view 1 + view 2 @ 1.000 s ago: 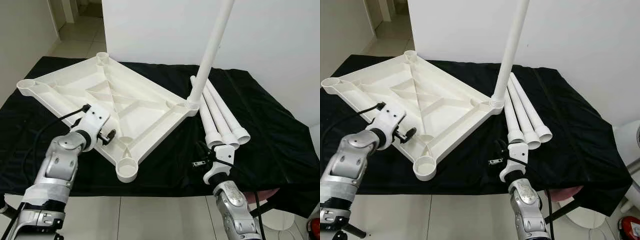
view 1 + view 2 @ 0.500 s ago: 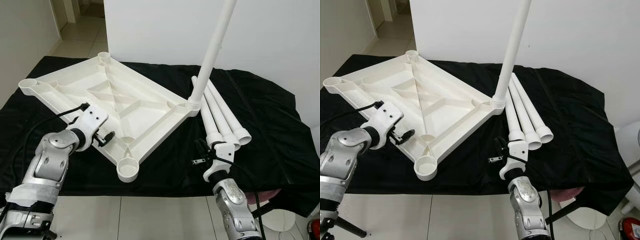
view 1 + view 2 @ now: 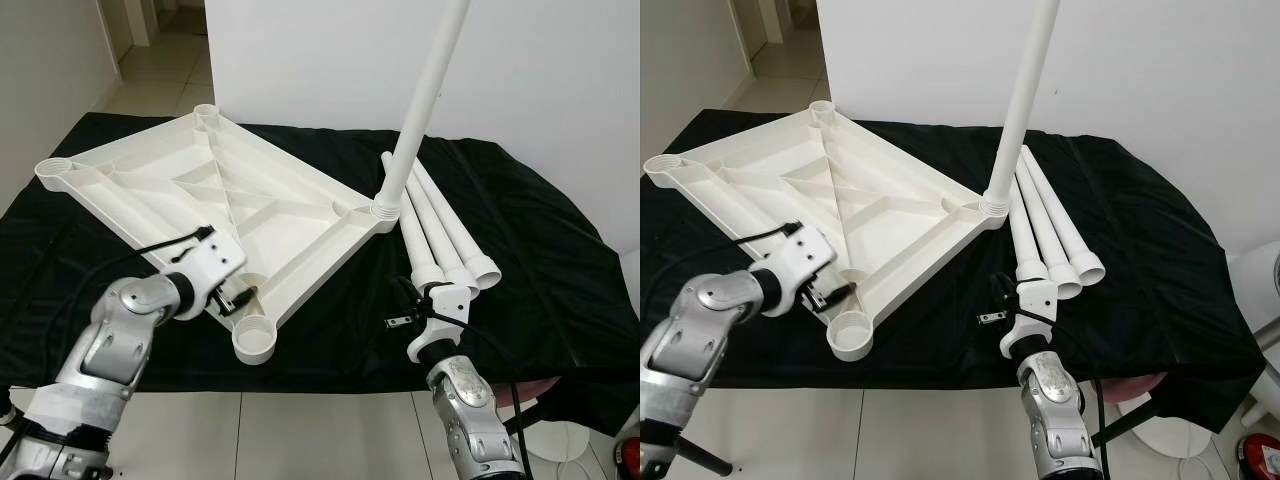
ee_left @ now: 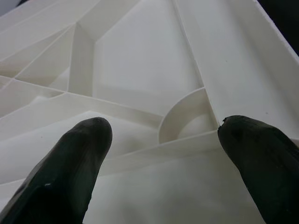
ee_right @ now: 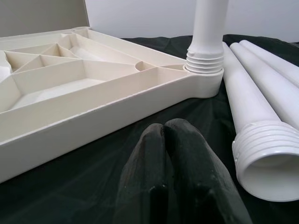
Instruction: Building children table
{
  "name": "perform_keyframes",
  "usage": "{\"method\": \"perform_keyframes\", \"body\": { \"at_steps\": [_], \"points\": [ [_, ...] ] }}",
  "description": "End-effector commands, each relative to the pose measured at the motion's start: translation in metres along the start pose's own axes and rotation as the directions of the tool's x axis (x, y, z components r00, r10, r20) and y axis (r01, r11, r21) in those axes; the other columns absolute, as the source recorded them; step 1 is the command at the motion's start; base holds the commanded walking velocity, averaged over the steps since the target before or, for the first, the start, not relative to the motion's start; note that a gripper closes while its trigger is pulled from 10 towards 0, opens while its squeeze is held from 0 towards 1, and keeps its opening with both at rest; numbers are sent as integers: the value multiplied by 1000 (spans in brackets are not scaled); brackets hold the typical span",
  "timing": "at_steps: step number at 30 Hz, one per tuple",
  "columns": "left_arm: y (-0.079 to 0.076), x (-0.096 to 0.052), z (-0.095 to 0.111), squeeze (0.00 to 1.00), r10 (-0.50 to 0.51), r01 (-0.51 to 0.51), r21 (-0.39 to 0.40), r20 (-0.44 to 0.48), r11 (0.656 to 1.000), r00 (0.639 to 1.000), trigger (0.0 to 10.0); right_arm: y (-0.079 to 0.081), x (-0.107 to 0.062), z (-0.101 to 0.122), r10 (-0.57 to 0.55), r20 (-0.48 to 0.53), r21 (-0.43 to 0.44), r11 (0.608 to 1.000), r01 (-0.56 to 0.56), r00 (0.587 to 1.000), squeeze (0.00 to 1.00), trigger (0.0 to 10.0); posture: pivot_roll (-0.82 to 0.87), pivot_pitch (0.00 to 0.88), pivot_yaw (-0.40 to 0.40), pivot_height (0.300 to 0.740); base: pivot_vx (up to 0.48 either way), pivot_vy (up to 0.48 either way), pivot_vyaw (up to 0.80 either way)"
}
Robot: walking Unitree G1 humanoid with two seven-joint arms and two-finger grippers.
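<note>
The white ribbed tabletop (image 3: pixel 215 195) lies upside down on black cloth. One white leg (image 3: pixel 425 90) stands upright, screwed into its right corner socket (image 3: pixel 385 208). Three loose legs (image 3: pixel 445 235) lie side by side just right of that corner, threaded ends toward me. My left gripper (image 3: pixel 238 295) is open at the tabletop's near edge, beside the empty near corner socket (image 3: pixel 255 340); in the left wrist view its fingers (image 4: pixel 70 158) spread over the inner ribs. My right gripper (image 3: pixel 400 297) is shut with nothing held, low over the cloth just short of the legs' threaded ends (image 5: pixel 266 163).
The black cloth (image 3: pixel 540 270) covers the whole work surface and drapes over its front edge. A white wall (image 3: pixel 560 80) stands close behind. Empty corner sockets sit at the far left (image 3: pixel 55 167) and back (image 3: pixel 205 112). Tiled floor lies below the front edge.
My left gripper has moved right and nearer along the tabletop's edge, to beside the near corner socket. The right arm, tabletop and legs have stayed put.
</note>
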State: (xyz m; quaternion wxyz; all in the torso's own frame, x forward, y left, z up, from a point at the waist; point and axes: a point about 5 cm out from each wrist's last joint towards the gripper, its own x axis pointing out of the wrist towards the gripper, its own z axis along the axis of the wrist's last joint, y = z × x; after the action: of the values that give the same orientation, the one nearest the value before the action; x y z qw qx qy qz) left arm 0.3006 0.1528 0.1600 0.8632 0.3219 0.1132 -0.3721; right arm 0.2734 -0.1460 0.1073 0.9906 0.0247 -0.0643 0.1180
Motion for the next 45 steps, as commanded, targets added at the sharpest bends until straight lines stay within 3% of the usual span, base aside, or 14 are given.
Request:
{"method": "perform_keyframes", "body": {
  "at_steps": [1, 9, 13, 18, 23, 29, 32, 35, 36, 38, 41, 45],
  "points": [
    [-16, 4, 1, 0, -100, 100, 24, 2, 995, 995, 10000, -2, 0, -2, -4, -11, 0, 1000, 4, 1000, 0, 10000, -7, 0, -82, 740, 0, 0, 0],
    [-18, 3, -1, 0, -102, 102, 19, -3, 995, 995, 10000, -2, 0, -3, -3, -14, 1, 1000, 3, 1000, 0, 10000, -4, 0, -84, 740, 0, 0, 0],
    [-31, 1, 0, 0, -176, 176, 38, 2, 984, 984, 10000, -1, 0, -3, 1, -17, 1, 1000, -1, 1000, 0, 10000, -2, 0, -84, 740, 0, 0, 0],
    [-35, 1, 1, 0, -195, 195, 38, 5, 980, 981, 10000, -1, 0, -3, 1, -17, 1, 1000, -1, 1000, 0, 10000, -2, 0, -84, 740, 0, 0, 0],
    [-63, 11, 11, 0, -266, 264, 29, 46, 964, 963, 10000, -1, -1, -4, -3, -17, 2, 1000, 3, 1000, 0, 10000, -6, 0, -81, 740, 0, 0, 0],
    [-76, 21, 24, 0, -282, 282, 12, 99, 959, 954, 10000, -2, 0, -3, -7, -14, 1, 1000, 7, 1000, 0, 10000, -13, 0, -76, 740, 0, 0, 0],
    [-69, 26, 31, 0, -223, 226, -10, 122, 974, 967, 10000, -2, 0, -3, -10, -13, 1, 1000, 10, 1000, 0, 10000, -14, 0, -76, 740, 0, 0, 0],
    [-27, 25, 39, 0, 14, -1, -84, 154, 996, 988, 10000, -2, -1, -4, -10, -14, 0, 1000, 10, 1000, 0, 10000, -11, 0, -75, 740, 0, 0, 0],
    [-27, 25, 39, 0, 14, -1, -84, 154, 996, 988, 10000, -2, -1, -4, -10, -14, 0, 1000, 10, 1000, 0, 10000, -11, 0, -75, 740, 0, 0, 0],
    [-5, 20, 43, 0, 128, -103, -146, 174, 984, 976, 10000, -1, -1, -5, -8, -17, 2, 1000, 8, 1000, 0, 10000, -7, 0, -74, 740, 0, 0, 0],
    [9, 15, 44, 0, 203, -173, -173, 174, 970, 964, 10000, 0, 0, -5, -5, -18, 3, 1000, 5, 1000, 0, 10000, -7, 0, -74, 740, 0, 0, 0],
    [19, 11, 36, 0, 247, -228, -144, 127, 963, 961, 10000, 0, 0, -5, -5, -16, 3, 1000, 5, 1000, 0, 10000, -7, 0, -74, 740, 0, 0, 0]
  ]
}}
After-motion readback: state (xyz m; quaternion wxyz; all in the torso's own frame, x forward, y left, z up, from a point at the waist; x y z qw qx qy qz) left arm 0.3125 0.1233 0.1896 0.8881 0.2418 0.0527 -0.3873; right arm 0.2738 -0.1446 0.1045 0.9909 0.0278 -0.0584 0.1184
